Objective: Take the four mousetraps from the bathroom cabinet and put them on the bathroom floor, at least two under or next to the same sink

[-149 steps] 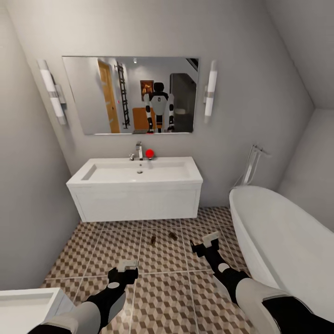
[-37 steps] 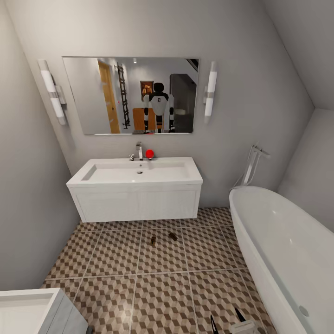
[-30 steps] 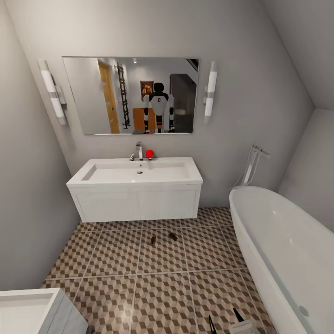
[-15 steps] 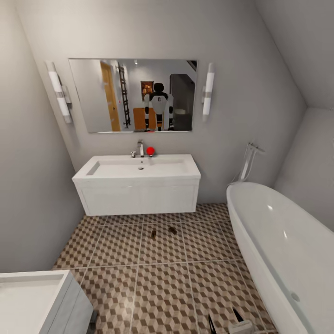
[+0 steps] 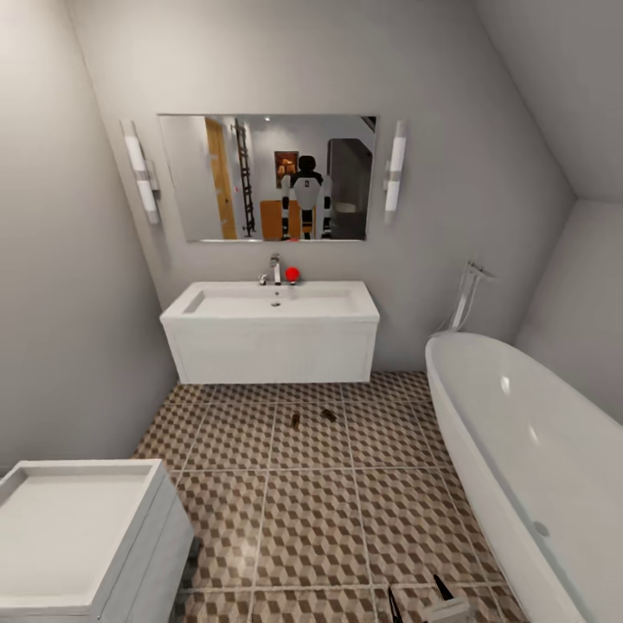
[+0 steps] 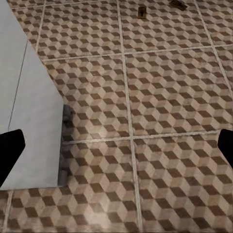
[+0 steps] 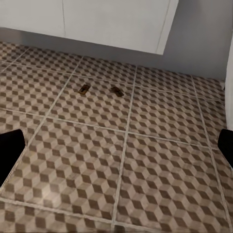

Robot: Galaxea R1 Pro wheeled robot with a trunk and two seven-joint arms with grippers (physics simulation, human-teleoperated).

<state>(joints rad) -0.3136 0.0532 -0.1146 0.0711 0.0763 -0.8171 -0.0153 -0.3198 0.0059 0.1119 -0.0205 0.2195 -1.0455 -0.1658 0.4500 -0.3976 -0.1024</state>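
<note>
Two mousetraps lie on the cube-patterned bathroom floor, just in front of the white wall-hung sink. In the right wrist view the same mousetraps lie below the sink. They also sit far off in the left wrist view. My right gripper is open and empty at the lower edge of the head view, far from the traps. My left gripper is open over bare tiles. The orange-brown cabinet appears as a reflection in the mirror.
A white oval bathtub fills the right side. A small white drawer unit stands at the lower left, close to my left gripper. Open tiled floor lies between the unit, the tub and the sink.
The camera has pulled back from the sink and shifted, so the white drawer unit looms larger. Both arms have lowered and drawn back since five seconds ago. The two mousetraps have not moved.
</note>
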